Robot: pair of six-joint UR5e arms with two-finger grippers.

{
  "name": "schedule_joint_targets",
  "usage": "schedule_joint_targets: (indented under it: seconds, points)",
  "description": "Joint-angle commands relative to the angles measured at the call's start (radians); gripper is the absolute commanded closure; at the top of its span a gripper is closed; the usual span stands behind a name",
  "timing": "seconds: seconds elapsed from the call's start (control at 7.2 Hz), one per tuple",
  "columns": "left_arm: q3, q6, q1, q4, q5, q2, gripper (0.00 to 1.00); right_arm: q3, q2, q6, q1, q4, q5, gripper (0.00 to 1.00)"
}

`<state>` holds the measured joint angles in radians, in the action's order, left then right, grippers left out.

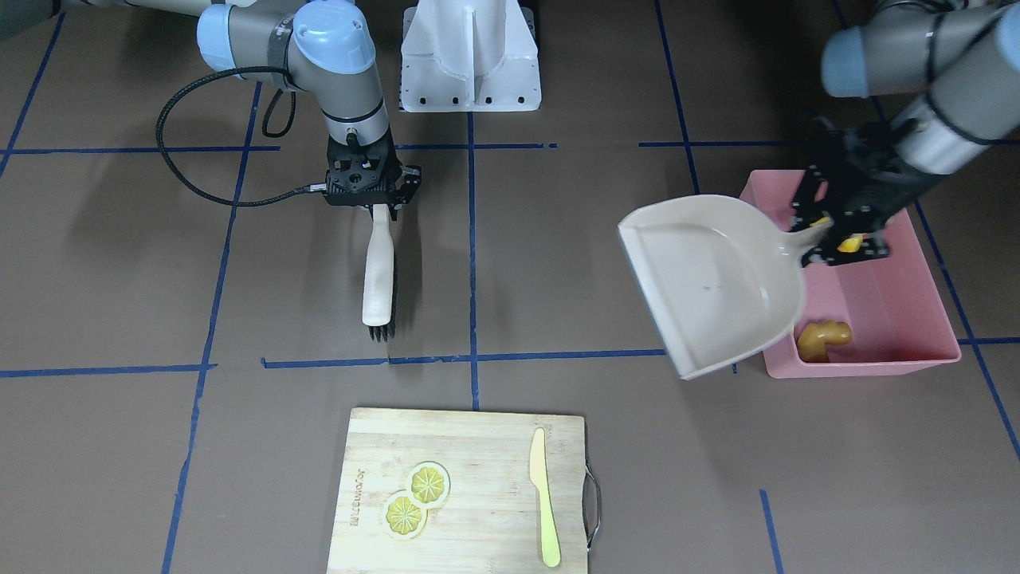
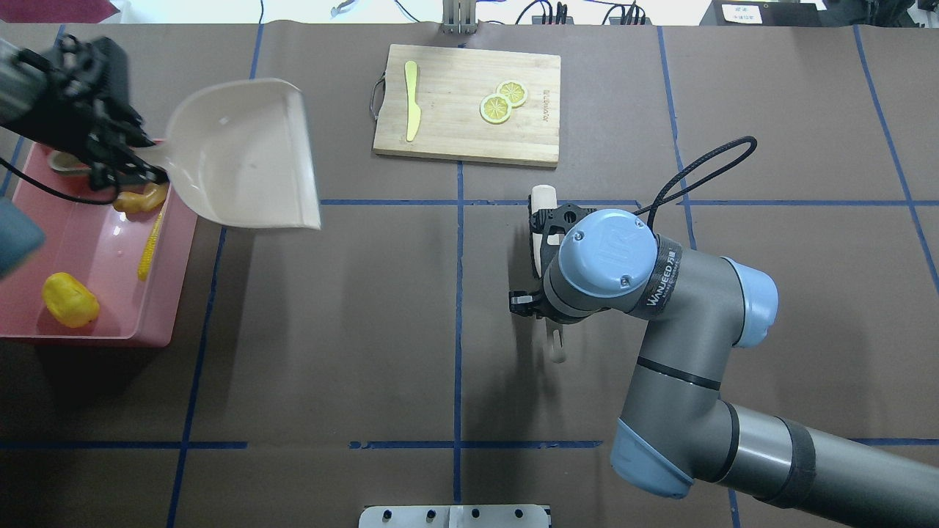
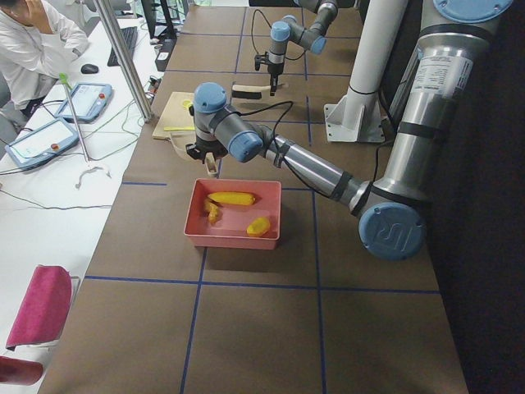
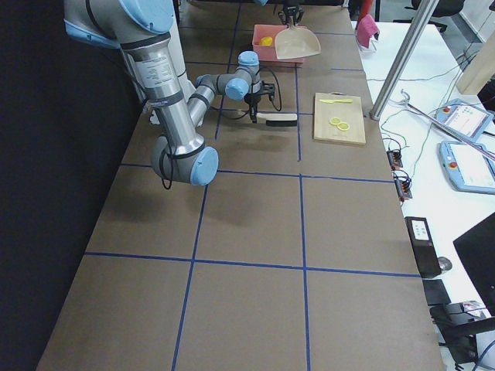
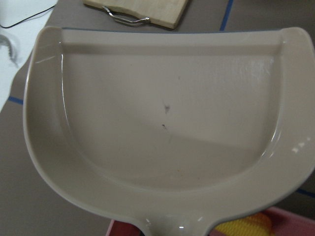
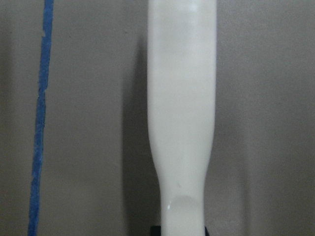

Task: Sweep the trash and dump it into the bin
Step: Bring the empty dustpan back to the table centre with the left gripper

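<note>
One pink bin [image 1: 892, 319]: holds all three trash toys.
Dustpan [image 1: 717, 279]: empty, stiff, light; my left gripper [image 1: 821, 237] clamped on its handle.
Brush [image 1: 379, 271]: my right gripper [image 1: 381, 203] clamped on its handle.
Corn cob [image 3: 232, 198], potato [image 3: 259, 226], ginger root [image 3: 213, 213]: probably hard, light rollers; scoop, never pinch.

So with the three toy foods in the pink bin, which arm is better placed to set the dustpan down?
Left. The left tool grips the empty dustpan by its handle, beside the bin. The right tool is holding the brush, well away from the dustpan.
</note>
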<state>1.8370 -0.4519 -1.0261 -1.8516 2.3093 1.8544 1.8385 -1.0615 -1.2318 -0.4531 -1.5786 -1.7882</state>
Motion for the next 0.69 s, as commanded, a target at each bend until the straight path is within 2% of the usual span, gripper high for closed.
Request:
schedule_joint_targets:
  seconds: [0.0, 0.28, 0.42, 0.56]
  points:
    - [-0.004, 0.005, 0.133, 0.002, -0.051, 0.066, 1.0, 0.002, 0.001, 0.0, 0.002, 0.0, 0.001, 1.0]
    - [-0.007, 0.004, 0.226, 0.0, -0.111, 0.088, 0.98, 0.001, 0.001, 0.0, 0.002, 0.005, 0.0, 1.0]
    - [-0.01, 0.005, 0.294, -0.001, -0.198, 0.094, 0.98, 0.002, 0.003, 0.0, 0.002, 0.006, 0.0, 1.0]
    - [-0.013, 0.03, 0.331, -0.001, -0.235, 0.098, 0.98, 0.002, 0.001, 0.0, 0.002, 0.006, 0.0, 1.0]
